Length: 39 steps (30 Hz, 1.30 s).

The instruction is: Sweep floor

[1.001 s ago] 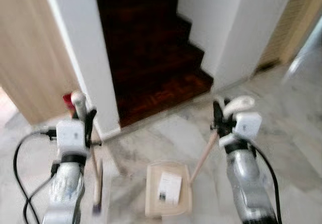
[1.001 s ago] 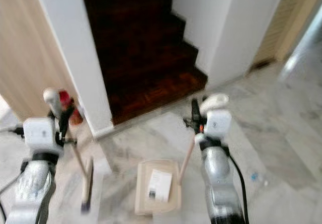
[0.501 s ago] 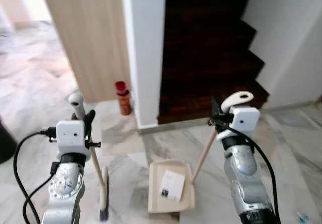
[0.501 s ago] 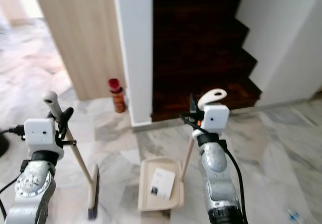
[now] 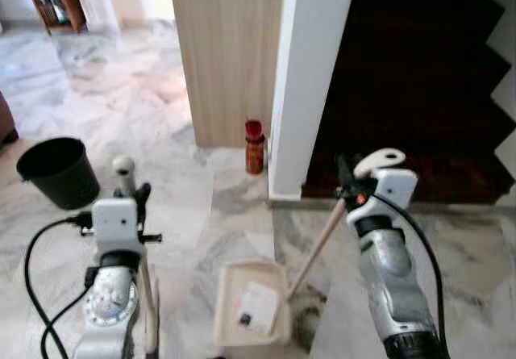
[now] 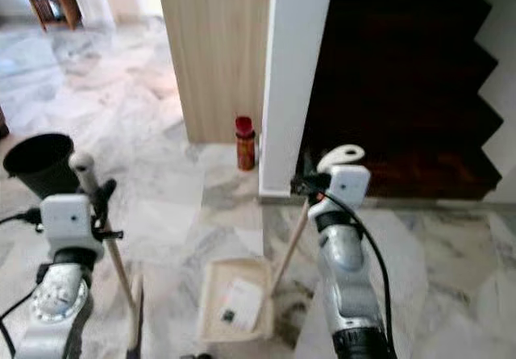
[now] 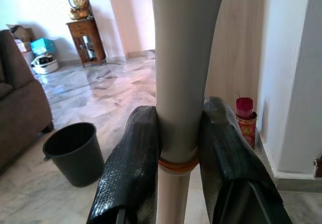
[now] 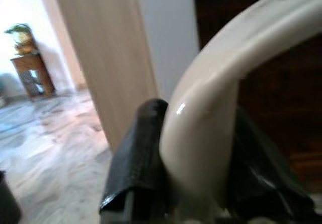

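Marble floor (image 5: 97, 85) spreads before your wooden stairs (image 5: 419, 109), left gripper (image 7: 178, 148) clamped on broom (image 7: 181, 83), right gripper (image 8: 196, 158) clamped on dustpan (image 5: 246, 302)

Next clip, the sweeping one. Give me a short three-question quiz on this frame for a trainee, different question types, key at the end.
1. True or false: the left gripper is shut on the broom handle.
2. The right gripper holds which item? A) bucket B) dustpan C) red can
3. Fill in: the red can stands on the floor beside the white ____.

Key:
1. True; its fingers clamp the grey grip.
2. B; the dustpan tray rests on the floor between the arms, with a paper label lying in it. The bucket stands apart on the robot's left.
3. pillar, next to the dark stairs.
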Available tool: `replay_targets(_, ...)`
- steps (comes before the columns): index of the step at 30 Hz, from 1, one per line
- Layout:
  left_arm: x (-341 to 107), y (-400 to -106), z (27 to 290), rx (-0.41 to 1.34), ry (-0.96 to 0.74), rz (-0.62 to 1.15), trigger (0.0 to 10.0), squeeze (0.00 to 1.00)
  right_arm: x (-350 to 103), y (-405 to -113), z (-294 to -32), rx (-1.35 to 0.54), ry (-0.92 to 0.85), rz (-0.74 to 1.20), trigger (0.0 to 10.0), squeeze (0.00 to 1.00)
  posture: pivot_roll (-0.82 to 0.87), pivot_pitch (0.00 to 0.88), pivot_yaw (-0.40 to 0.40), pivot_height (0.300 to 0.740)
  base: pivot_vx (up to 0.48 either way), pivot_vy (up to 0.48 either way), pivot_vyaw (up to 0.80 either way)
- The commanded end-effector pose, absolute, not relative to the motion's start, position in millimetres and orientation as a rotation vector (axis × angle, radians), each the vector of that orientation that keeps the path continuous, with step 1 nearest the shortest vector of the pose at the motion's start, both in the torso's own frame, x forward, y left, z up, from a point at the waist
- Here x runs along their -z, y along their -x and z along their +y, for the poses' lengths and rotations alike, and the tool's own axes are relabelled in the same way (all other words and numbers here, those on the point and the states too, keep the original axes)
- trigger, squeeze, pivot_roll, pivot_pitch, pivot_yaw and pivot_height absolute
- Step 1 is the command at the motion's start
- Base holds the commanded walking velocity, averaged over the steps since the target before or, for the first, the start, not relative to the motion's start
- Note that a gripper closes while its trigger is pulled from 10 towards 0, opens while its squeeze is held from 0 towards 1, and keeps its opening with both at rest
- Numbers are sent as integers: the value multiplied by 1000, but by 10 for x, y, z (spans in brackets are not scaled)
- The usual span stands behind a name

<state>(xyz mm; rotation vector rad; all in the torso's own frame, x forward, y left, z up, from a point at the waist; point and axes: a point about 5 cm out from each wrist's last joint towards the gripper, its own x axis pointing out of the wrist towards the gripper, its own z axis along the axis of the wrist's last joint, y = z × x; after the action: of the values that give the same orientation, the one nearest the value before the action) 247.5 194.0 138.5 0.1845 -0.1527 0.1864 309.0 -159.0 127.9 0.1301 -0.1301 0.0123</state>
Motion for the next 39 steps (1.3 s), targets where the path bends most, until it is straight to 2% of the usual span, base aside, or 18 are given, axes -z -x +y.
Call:
replay_targets(1, -1521, -2468, 1950, -202, -187, -209, 10000, 0, -1460, -3115, -1549, -31, -148, -196, 10000, 0, 46, 83, -31, 740, 0, 364, 0)
replay_targets(12, -1525, -2451, 1968, -216, -188, -210, 10000, 0, -1412, -3121, -1613, 21, -263, -136, 10000, 0, 40, 83, -30, 740, 0, 367, 0)
replay_targets(39, -1500, -2388, 1987, -221, -193, -209, 10000, 0, -1400, -3112, -1569, -14, -328, -101, 10000, 0, 56, 36, -37, 740, 0, 397, 0)
